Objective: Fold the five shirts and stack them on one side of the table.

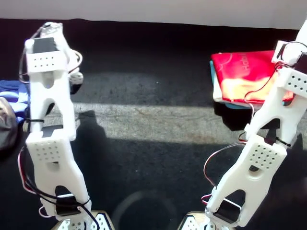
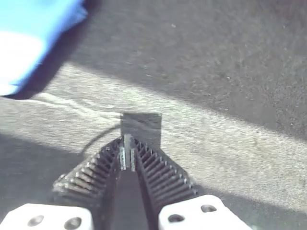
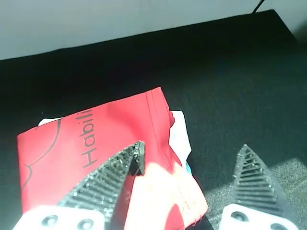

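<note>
A red folded cotton shirt (image 1: pixel 244 72) tops a neat pile at one side of the dark cloth-covered worktop (image 1: pixel 153 120). A white layer (image 3: pixel 180 132) and a thin teal edge (image 1: pixel 211 72) peek out from under the red shirt, so I judge that at least three shirts are folded and stacked. The exact count cannot be told from the edges.

Well apart from the red shirt, at the opposite side of the worktop, lies a crumpled blue fabric shirt (image 1: pixel 12 93), not yet folded. Just beside the blue shirt, further still from the red shirt, sits a grey rounded bundle (image 1: pixel 5 122). It may be another shirt, but I cannot tell. By this reckoning the task is somewhat past halfway, with the blue shirt, and perhaps one more, left to fold and carry over.

The shirts lie straight on the worktop rather than in any bin or basket, and the pile is the one gathering place.

The right hand (image 3: pixel 192 147) is released, its jaws spread wide, and it hangs above the near edge of the red shirt, grasping nothing. The left hand (image 2: pixel 127 155) is clenched on nothing, jaws pressed together, over bare worktop far from the red shirt and near the blue shirt.
</note>
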{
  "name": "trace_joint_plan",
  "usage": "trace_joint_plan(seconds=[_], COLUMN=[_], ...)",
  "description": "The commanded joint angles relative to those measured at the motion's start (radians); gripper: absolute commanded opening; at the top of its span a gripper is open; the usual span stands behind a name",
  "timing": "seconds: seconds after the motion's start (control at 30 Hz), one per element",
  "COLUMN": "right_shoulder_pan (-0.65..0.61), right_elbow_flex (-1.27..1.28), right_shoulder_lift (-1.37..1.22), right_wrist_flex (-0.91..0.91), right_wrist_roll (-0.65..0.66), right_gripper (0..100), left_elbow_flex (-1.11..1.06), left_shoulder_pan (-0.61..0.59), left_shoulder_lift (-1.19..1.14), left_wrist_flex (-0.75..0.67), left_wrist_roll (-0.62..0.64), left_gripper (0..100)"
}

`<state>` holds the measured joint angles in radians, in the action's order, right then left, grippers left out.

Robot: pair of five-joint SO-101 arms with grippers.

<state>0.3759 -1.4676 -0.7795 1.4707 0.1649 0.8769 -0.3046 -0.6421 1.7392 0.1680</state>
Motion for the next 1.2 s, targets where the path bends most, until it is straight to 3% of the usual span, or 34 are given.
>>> trace_joint_plan(seconds=[0.0, 0.2, 0.37, 0.63, 0.8, 1.17], right_shoulder_pan=[-0.001, 0.042, 0.041, 0.041, 0.010, -0.183], right_elbow_flex=[-0.220, -0.280, -0.272, -0.231, 0.074, 0.921], right_shoulder_lift=[0.015, 0.050, 0.116, 0.272, 0.506, 1.162], right_wrist_flex=[0.117, 0.208, 0.271, 0.295, 0.295, 0.291], right_wrist_roll=[-0.011, -0.009, -0.009, -0.009, 0.025, 0.028], right_gripper=[29.3, 29.3, 29.3, 29.3, 29.3, 29.3], left_elbow_flex=[0.041, 0.041, -0.004, -0.062, -0.064, -0.067], left_shoulder_pan=[-0.127, -0.372, -0.578, -0.788, -0.852, -0.849], left_shoulder_lift=[0.120, 0.217, 0.220, 0.219, 0.170, -0.019], left_wrist_flex=[0.014, 0.014, 0.014, -0.012, -0.124, -0.141], left_wrist_roll=[-0.063, -0.167, -0.184, -0.339, -0.390, -0.451], left_gripper=[1, 1, 1, 5, 22, 20])
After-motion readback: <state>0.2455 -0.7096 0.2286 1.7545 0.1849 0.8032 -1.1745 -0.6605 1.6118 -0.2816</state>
